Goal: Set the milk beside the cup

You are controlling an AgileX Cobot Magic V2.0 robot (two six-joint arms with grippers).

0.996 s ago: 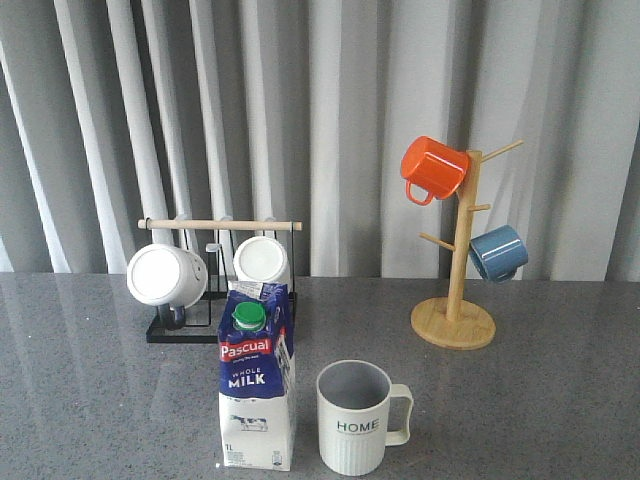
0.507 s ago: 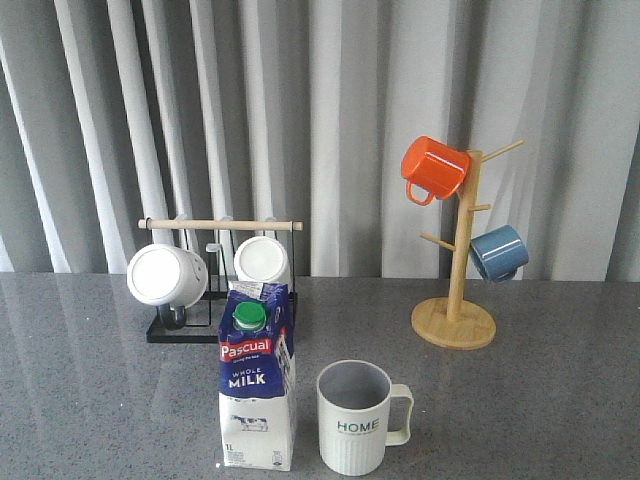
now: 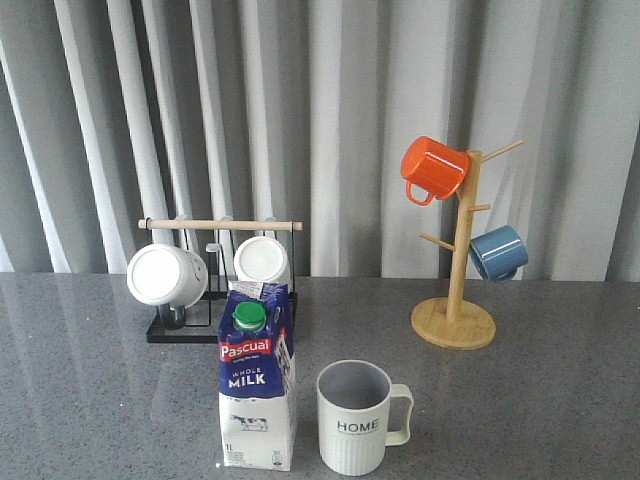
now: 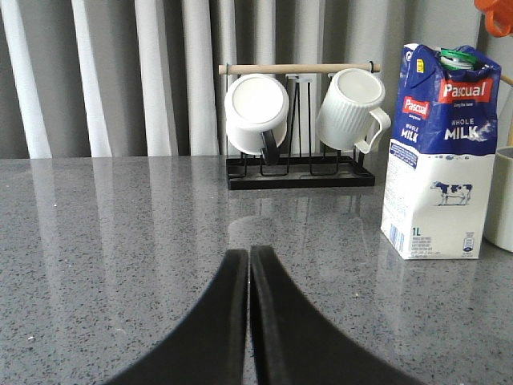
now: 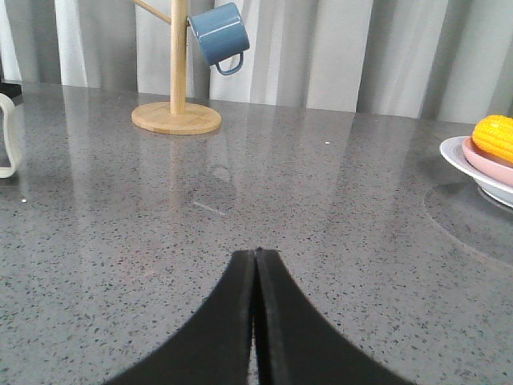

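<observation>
The blue-and-white milk (image 3: 256,385) carton stands upright near the table's front edge, green cap on top. Just to its right stands the off-white ribbed cup (image 3: 356,417) marked "HOME", a small gap between them, handle to the right. In the left wrist view the milk (image 4: 442,152) is ahead and to the side, and a sliver of the cup (image 4: 505,196) shows at the frame's edge. My left gripper (image 4: 249,252) is shut and empty, low over the table, well apart from the carton. My right gripper (image 5: 256,252) is shut and empty; only the cup's handle (image 5: 7,136) shows there. Neither gripper appears in the front view.
A black rack (image 3: 216,285) with a wooden bar holds two white mugs behind the milk. A wooden mug tree (image 3: 455,265) at the back right carries an orange mug (image 3: 433,168) and a blue mug (image 3: 497,252). A plate (image 5: 481,168) with yellow corn lies far right.
</observation>
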